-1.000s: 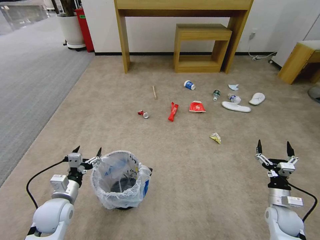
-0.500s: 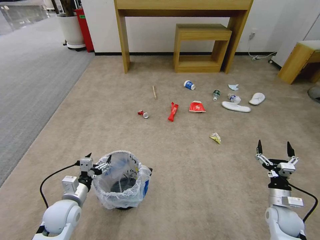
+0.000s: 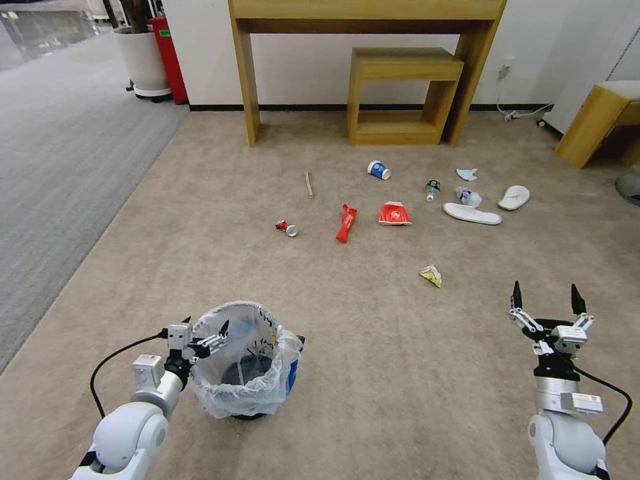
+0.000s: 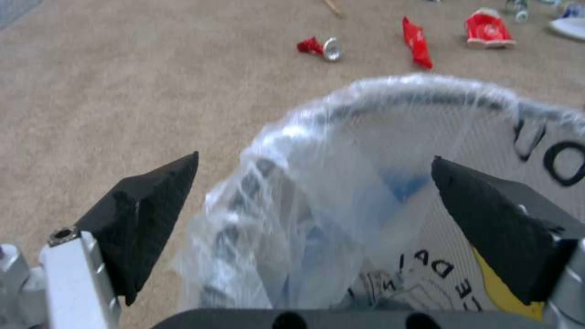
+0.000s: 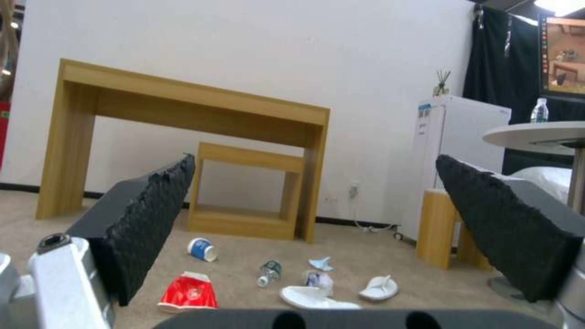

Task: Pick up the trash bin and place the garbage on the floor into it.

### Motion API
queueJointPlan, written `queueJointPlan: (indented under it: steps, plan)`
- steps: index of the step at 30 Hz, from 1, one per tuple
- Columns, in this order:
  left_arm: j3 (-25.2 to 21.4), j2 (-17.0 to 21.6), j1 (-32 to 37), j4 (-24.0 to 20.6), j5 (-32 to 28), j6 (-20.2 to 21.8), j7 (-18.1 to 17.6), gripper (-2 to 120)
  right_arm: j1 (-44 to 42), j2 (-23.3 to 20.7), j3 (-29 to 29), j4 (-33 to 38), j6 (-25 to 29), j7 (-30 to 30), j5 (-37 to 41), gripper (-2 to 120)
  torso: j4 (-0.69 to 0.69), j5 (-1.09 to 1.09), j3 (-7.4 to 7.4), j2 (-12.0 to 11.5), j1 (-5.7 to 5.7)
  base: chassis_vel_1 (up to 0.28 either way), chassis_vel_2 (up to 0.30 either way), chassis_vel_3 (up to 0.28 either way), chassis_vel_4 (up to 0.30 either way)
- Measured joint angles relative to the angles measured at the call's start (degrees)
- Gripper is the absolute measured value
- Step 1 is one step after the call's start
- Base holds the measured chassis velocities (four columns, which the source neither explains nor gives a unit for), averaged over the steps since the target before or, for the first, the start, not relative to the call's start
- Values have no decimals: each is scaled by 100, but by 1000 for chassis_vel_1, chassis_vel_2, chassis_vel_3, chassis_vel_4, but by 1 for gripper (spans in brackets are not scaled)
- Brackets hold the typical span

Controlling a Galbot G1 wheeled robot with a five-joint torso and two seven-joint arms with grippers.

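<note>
Reaching over the trash bin [image 3: 243, 363], the left gripper [image 3: 205, 327] straddles its plastic-lined rim with fingers spread apart, one outside and one inside.

The bin stands upright on the beige floor [image 3: 373, 347], close in front of the robot on its left. The right gripper [image 3: 544, 299] hangs above bare carpet on the right, fingers spread and grasping nothing. Garbage lies farther ahead: a red wrapper [image 3: 345, 223], a crushed can [image 3: 287, 228], a paper cup [image 3: 378, 170] and white slippers [image 3: 472, 213].

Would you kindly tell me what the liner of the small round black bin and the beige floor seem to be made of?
The small round black bin's liner looks like thin clear plastic film: crinkled, glossy, see-through. The beige floor appears to be short-pile carpet: matte, finely textured.
</note>
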Motion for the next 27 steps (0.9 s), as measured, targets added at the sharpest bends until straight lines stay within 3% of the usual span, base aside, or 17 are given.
queueJointPlan:
  steps: [13, 18, 27]
  plan:
    - [165, 265, 43, -84, -354, 387, -399, 99, 1, -2, -3, -62, 9, -14, -12, 100, 0, 0, 0, 0, 0, 0, 0, 0, 0]
    - [153, 576, 12, -297, -852, 814, -792, 99, 37, 6, -22, -115, 21, -24, -46, 100, 0, 0, 0, 0, 0, 0, 0, 0, 0]
    - [140, 1034, -6, -509, -1506, 1180, -1179, 99, 55, 15, -28, -156, 29, -30, -70, 100, 0, 0, 0, 0, 0, 0, 0, 0, 0]
